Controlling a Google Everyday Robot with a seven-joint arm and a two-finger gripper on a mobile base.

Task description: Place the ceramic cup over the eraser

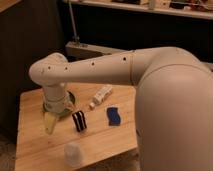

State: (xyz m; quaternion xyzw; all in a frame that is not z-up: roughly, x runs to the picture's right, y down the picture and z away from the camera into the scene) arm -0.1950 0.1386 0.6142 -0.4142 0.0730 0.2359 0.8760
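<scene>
Your arm (pixel 100 67) hides most of the bowl (pixel 71 101). The gripper (pixel 50 123) hangs left of the eraser (pixel 79 121), and its jaws are open. The cup (pixel 75 154) stands near the front of the counter (pixel 35 145).

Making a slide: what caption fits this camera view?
Gripper well above the wooden table beside the eraser; ceramic cup stands apart near the front edge.

Matt wood table (pixel 35 150), smooth pincer (pixel 50 124) at left
</scene>
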